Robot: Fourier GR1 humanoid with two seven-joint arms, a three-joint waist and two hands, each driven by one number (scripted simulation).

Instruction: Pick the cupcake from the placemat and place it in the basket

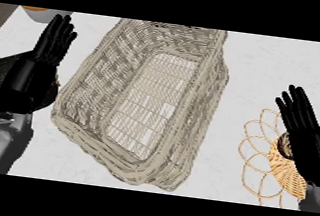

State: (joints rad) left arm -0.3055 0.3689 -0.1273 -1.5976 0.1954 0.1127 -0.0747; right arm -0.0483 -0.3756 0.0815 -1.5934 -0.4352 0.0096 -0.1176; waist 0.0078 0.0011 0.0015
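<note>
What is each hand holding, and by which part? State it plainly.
Nothing is held. The left hand and the right hand are both open with straight fingers; the right one hangs over the placemat, beside the basket.

I find no readable text, label, brand, number or sign from my head view. The wicker basket (145, 103), the woven placemat (261, 157) and the pale marbled counter (271, 73) all carry plain surfaces with no lettering.
</note>
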